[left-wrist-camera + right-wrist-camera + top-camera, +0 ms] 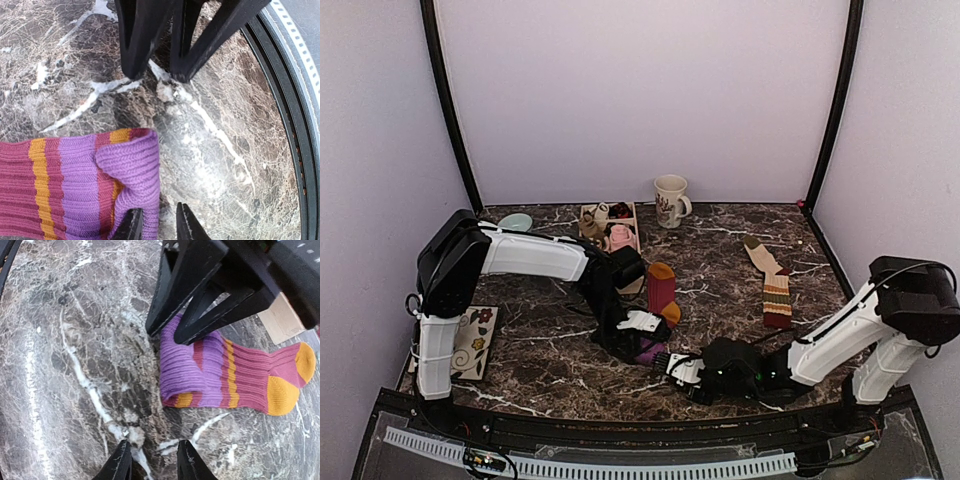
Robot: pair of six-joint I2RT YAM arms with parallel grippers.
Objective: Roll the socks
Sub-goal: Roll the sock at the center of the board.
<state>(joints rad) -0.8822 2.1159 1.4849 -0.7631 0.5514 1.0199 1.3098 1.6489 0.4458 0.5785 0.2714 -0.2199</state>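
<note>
Right gripper (152, 462) low by table's (720, 290) near edge, jaws parted on nothing, left gripper (169, 335) astride folded purple cuff of striped sock (235, 375), grip unclear, sock mid-table, toe toward far edge

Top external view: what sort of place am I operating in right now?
Most likely a staged robot test booth, not a home: plain lilac walls with black corner posts, a marble-patterned tabletop, and props such as a mug and a striped sock.

Striped sock (60, 190), purple cuff folded, on marble table (225, 150).
</note>
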